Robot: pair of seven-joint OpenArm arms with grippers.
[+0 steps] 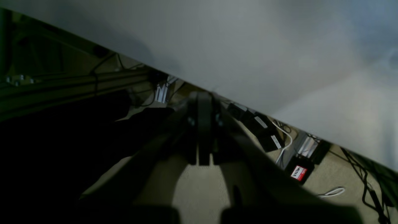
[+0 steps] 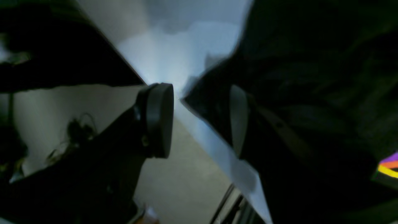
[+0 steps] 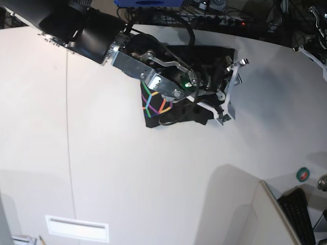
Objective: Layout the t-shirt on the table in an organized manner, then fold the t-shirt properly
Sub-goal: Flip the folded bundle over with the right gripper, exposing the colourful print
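The t-shirt [image 3: 176, 99] is seen bunched into a compact black heap on the white worktop [image 3: 153, 178], toward its curved far edge, with the multicolour line print [image 3: 155, 100] exposed on the heap's left side in the base view. The right arm [image 3: 102, 38] is stretched in from the upper left of that view and is laid over the cloth, so that much of the heap is covered by it. The right gripper [image 3: 231, 91] is held at the heap's right edge, and its fingers [image 2: 160, 119] are set clearly apart; in the right wrist view one finger is shown over the bare floor past the worktop's rim, while the other is held in the air above the dark cloth [image 2: 311, 93], and nothing is pinched between them. A small patch of the print [image 2: 388, 166] is caught at the right edge of that view. The left gripper [image 1: 203, 130] is seen partly cut off at the top right of the base view, parked beyond the worktop's edge [image 1: 279, 56] above the floor, with its fingers brought fully together on nothing. Cables and black boxes [image 1: 267, 133] are lying on the floor beneath it.
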